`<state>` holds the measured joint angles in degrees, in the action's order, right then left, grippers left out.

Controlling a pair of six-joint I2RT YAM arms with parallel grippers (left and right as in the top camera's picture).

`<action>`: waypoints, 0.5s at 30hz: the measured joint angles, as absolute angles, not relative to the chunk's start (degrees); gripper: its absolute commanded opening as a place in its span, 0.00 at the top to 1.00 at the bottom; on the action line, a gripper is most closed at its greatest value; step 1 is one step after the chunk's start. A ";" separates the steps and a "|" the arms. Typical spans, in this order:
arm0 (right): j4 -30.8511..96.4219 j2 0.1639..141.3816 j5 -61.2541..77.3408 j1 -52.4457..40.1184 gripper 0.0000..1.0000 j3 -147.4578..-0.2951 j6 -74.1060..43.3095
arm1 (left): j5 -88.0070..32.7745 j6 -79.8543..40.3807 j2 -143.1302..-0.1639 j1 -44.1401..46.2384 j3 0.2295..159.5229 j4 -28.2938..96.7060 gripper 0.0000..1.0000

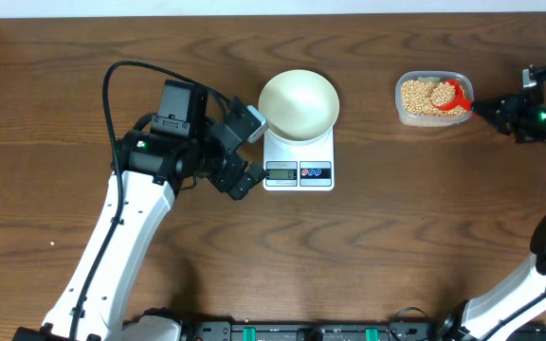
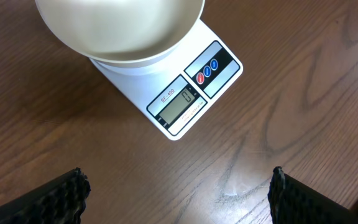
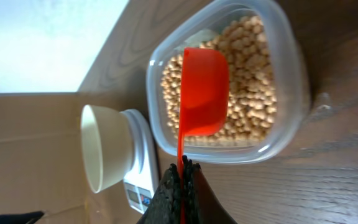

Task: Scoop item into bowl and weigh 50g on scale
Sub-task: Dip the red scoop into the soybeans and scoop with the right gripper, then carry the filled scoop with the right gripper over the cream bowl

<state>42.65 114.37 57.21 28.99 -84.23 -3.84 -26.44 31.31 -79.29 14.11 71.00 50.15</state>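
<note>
My right pincer (image 3: 182,174) grips the red plastic scoop (image 3: 204,93) by its handle, cup among the small tan beans (image 3: 253,87) in the clear plastic tub (image 3: 294,68) far right for loading, while my left pincer (image 1: 247,152) hangs wide beside the flat white scale (image 1: 299,173) bearing the empty round white bowl (image 1: 298,102).

White bowl (image 1: 298,102), white scale (image 1: 299,163), tan beans (image 3: 253,74), red scoop (image 3: 204,93), seemingly clear tub (image 3: 293,68), wood-grain table (image 1: 396,246)

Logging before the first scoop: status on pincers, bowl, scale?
Left pincer open, beside scale. Right pincer shut on red scoop, full, over beans in tub. Bowl empty, on scale. Nothing blocking.
</note>
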 measured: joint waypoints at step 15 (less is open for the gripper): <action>42.52 114.37 70.04 30.55 0.99 -84.23 -3.62 | -26.44 31.31 -79.29 14.11 71.00 50.15 0.06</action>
<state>42.52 114.37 70.04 30.55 -84.23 -3.62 -26.44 31.31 -79.29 14.11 71.00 50.15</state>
